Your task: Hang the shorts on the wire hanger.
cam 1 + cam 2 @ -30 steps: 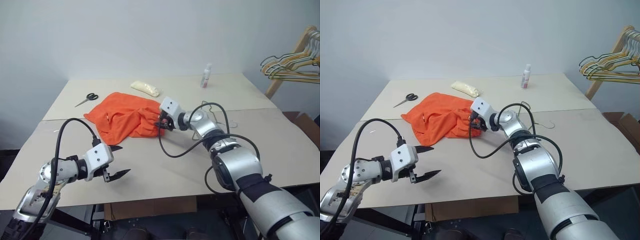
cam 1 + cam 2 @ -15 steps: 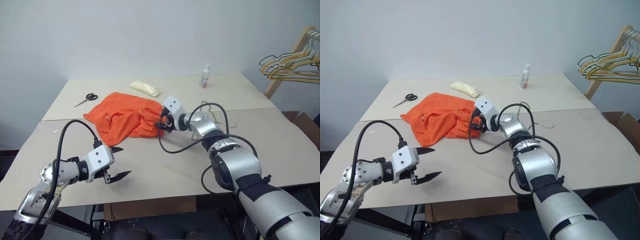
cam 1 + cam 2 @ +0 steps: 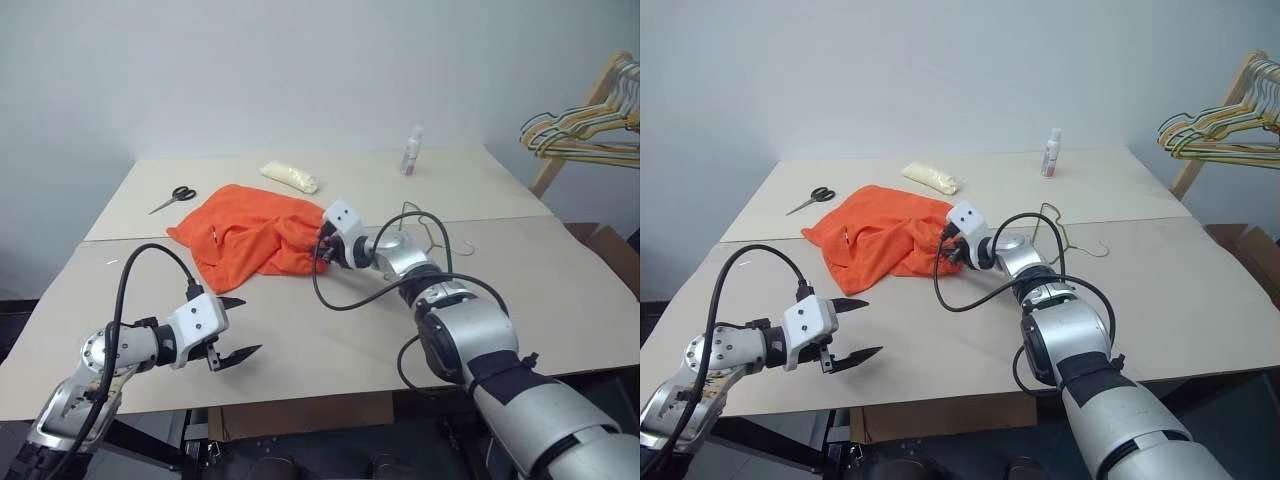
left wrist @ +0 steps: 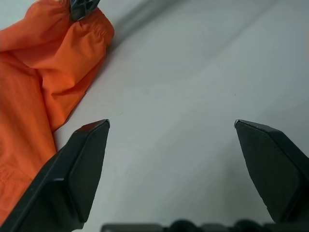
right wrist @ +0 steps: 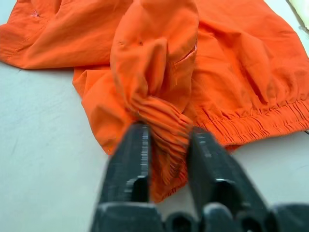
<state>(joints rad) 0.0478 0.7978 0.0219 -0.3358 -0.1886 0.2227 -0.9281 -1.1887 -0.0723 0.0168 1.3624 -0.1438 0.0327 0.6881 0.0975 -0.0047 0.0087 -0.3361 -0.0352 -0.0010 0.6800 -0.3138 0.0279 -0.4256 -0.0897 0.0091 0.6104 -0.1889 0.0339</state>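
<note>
On the surface (image 3: 330, 345), a little toward ten o'clock from its middle, the shorts (image 3: 250, 232) lie in a loose orange heap, crumpled and folded over on themselves. They look light, thin and limp, so they should sag and drape from wherever they are lifted, and the cloth may slide through a shallow pinch. The gathered elastic waistband (image 5: 251, 124) is the thickest, firmest part and the best place to take hold; a grip there would also help open the waist for threading onto the wire.

At the three o'clock edge of the heap, the right hand (image 5: 166, 162) has its two black fingers closed on a bunched fold of that waistband, the ribbed cloth squeezed between them. The hold looks firm enough to lift, though only one point of the band is caught and the rest will probably hang down in a bundle.

Just past that arm, toward three o'clock, the wire hanger (image 3: 432, 232) lies flat; it is thin and stiff, and partly hidden by the arm and its cable.

Toward seven o'clock from the shorts and well apart from them, the left hand (image 3: 232, 328) hovers over bare surface with its fingers spread wide, holding nothing.

Scissors (image 3: 172, 198), a pale packet (image 3: 290, 176) and a small bottle (image 3: 411, 151) sit along the far edge.
</note>
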